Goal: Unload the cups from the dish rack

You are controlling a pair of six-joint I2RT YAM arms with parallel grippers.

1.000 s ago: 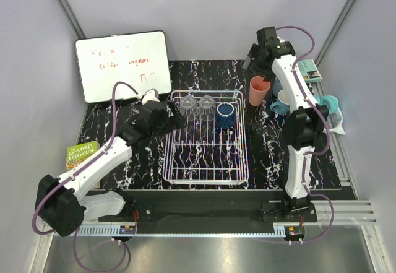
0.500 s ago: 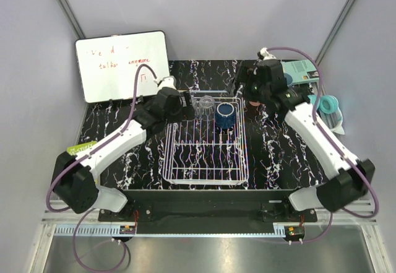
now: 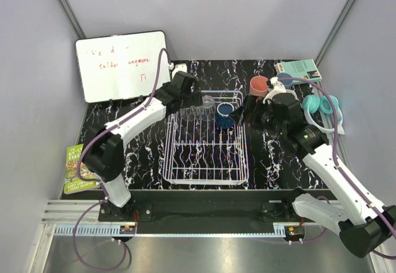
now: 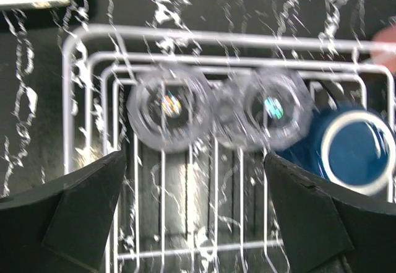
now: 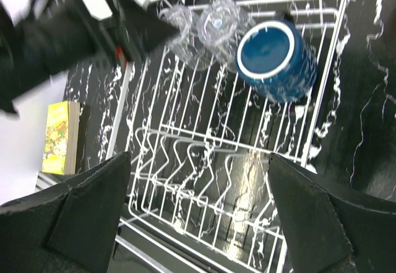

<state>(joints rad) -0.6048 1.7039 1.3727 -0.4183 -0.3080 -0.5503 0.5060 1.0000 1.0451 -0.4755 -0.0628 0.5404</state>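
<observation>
Left gripper (image 4: 195, 220) hangs wide open and empty above one clear glass (image 4: 167, 107) touching a second glass (image 4: 275, 107) at the rack's (image 4: 216, 36) far end. Right gripper (image 5: 198, 214), equally spread and empty, is near the navy mug (image 5: 272, 53) beside them.

Bright, even light from above, shadows soft. Both wrist views are motion-blurred; glints sparkle on the clear glasses (image 4: 167, 107) and the dish rack (image 5: 197, 138) wires.

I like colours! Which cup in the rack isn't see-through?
The dark blue mug, rightmost in the rack; the left glass and middle glass are clear.
</observation>
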